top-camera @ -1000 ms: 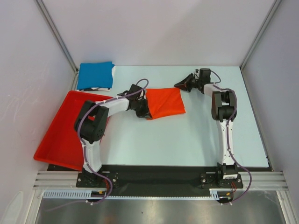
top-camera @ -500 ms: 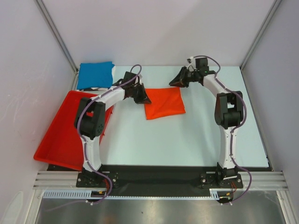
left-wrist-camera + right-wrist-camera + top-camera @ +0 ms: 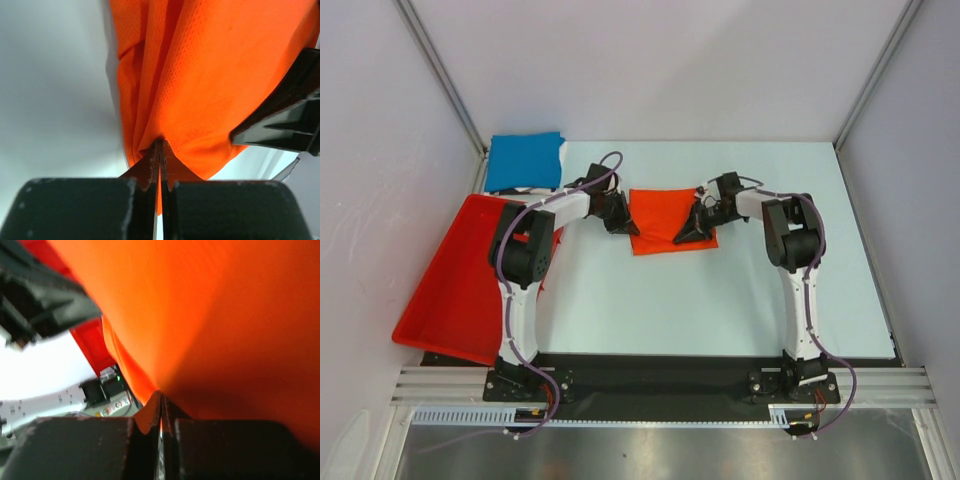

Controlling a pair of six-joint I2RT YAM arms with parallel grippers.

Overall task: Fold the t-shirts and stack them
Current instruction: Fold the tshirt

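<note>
Done: blue t-shirt [image 3: 525,160] folded.
Remaining: I judge orange t-shirt [image 3: 670,212] unstacked.
Grip: left gripper [image 3: 623,222] clamps its edge, right gripper [image 3: 692,229] slides shut over its top.

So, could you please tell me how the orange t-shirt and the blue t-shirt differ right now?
The orange t-shirt lies in the middle of the table; the blue t-shirt sits at its far left corner, beyond the red tray. The left tool pinches an edge of the orange t-shirt and the right tool, shut, slides over its top; nothing touches the blue t-shirt. Both are folded into compact rectangles.
</note>
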